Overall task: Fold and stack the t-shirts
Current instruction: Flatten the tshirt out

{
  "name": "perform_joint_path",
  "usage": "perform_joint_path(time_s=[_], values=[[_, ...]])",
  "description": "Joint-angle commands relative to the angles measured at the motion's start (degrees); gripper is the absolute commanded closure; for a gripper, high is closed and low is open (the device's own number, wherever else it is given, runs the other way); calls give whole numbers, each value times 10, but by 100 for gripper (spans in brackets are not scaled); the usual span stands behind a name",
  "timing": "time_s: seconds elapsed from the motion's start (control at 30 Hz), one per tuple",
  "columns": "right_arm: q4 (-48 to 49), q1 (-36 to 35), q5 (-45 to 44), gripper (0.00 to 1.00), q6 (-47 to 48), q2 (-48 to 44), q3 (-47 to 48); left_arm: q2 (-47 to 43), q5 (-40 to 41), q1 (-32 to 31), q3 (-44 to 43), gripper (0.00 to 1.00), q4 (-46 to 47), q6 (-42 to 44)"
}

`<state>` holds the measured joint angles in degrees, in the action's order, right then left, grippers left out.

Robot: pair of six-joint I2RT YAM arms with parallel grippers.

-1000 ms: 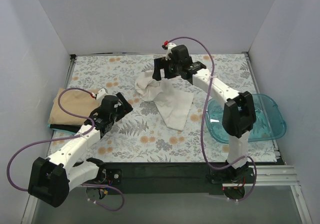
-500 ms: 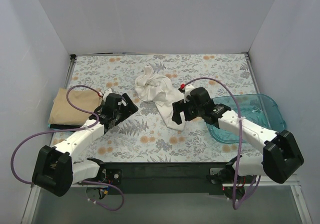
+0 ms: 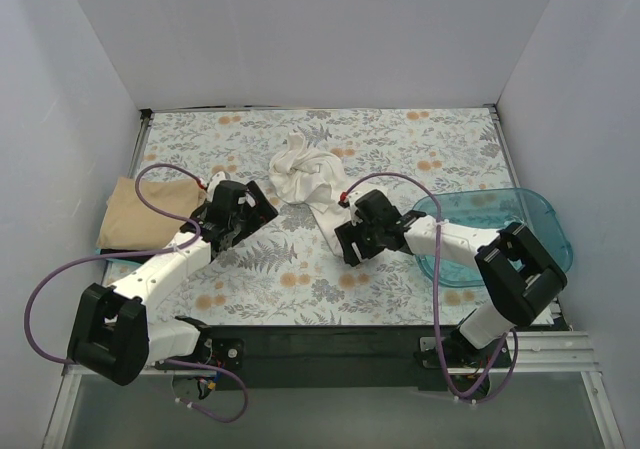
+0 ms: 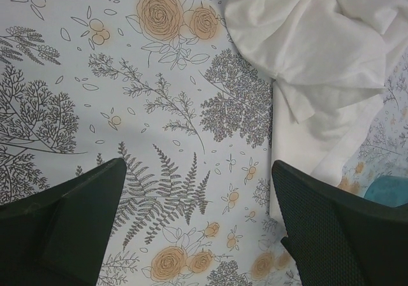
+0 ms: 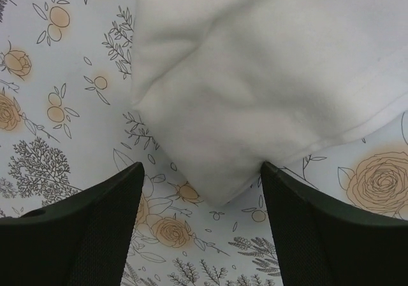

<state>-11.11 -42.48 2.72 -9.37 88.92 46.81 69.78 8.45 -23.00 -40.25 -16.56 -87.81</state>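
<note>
Black and finely meshed, the right fingers (image 5: 319, 235) stand wide apart in the right wrist view and clamp nothing. Between their tips, in the lower middle of that frame, lies a folded corner of the white t-shirt (image 5: 255, 76). The cloth fills the upper right of the frame and rests on the worktop (image 5: 51, 95), which has a print of grey ferns and orange roses. Whether the tips touch the cloth I cannot tell.

The left fingers (image 4: 64, 222) are also apart and empty. Between them is only the printed worktop. The white t-shirt is at the upper right of the left wrist frame, away from the tips, and a small piece of the blue tub (image 4: 386, 190) shows at the right edge.

In the top view the white t-shirt is a crumpled heap a little above the centre, with one flatter part running down and to the right as far as the right fingers. The right arm (image 3: 450, 239) bends at the lower right and reaches left toward the centre, passing the left rim of the translucent blue tub, which stands at the right side of the worktop. The left arm (image 3: 160, 269) reaches up from the lower left, with its fingers just left of the heap. The tan t-shirt (image 3: 140, 209) lies flat as a rectangle at the left edge of the worktop, well apart from the white one
</note>
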Motion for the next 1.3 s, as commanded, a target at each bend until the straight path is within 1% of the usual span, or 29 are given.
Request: perform_joint_path(time_s=[0.0,0.13,0.17,0.23,0.27,0.3,0.33,0.37,0.43,0.47,0.53,0.77,0.87,1.0,1.13,1.23,1.27], values=[[0,-2,-17,22,8,20,18,-13,31,2,-27,2,-20,9],[0,-3,-4,33,3,23,5,-30,60,2,-51,2,-46,16],[0,-4,-2,41,3,19,1,-32,62,2,-54,2,-48,19],[0,-3,-7,52,2,14,-5,-35,69,2,-60,2,-49,19],[0,-4,-9,62,4,9,-7,-34,70,2,-65,2,-49,19],[0,-4,-12,65,4,6,-8,-34,72,2,-69,2,-49,21],[0,-3,-21,71,4,4,-7,-32,72,2,-72,2,-50,22],[-1,-4,-24,81,4,-3,-6,-28,72,2,-79,2,-51,23],[0,-4,-25,84,5,-10,-4,-25,69,2,-84,2,-52,24],[0,-3,-24,93,5,-18,-2,-23,68,2,-85,2,-52,24],[-1,-3,-25,99,5,-27,0,-20,72,2,-87,2,-51,24],[-4,-3,-65,99,9,-86,25,7,72,2,-116,2,-51,29],[-12,-1,-103,99,14,-123,34,19,67,2,-136,2,-47,31],[-45,7,-180,99,14,-175,46,39,69,2,-166,2,-39,35],[-78,32,-215,99,8,-245,43,80,75,2,-200,2,-29,45],[-84,49,-223,99,4,-285,29,130,77,2,-246,2,-24,52],[-84,51,-220,99,8,-292,26,163,74,2,-270,2,-23,55]])
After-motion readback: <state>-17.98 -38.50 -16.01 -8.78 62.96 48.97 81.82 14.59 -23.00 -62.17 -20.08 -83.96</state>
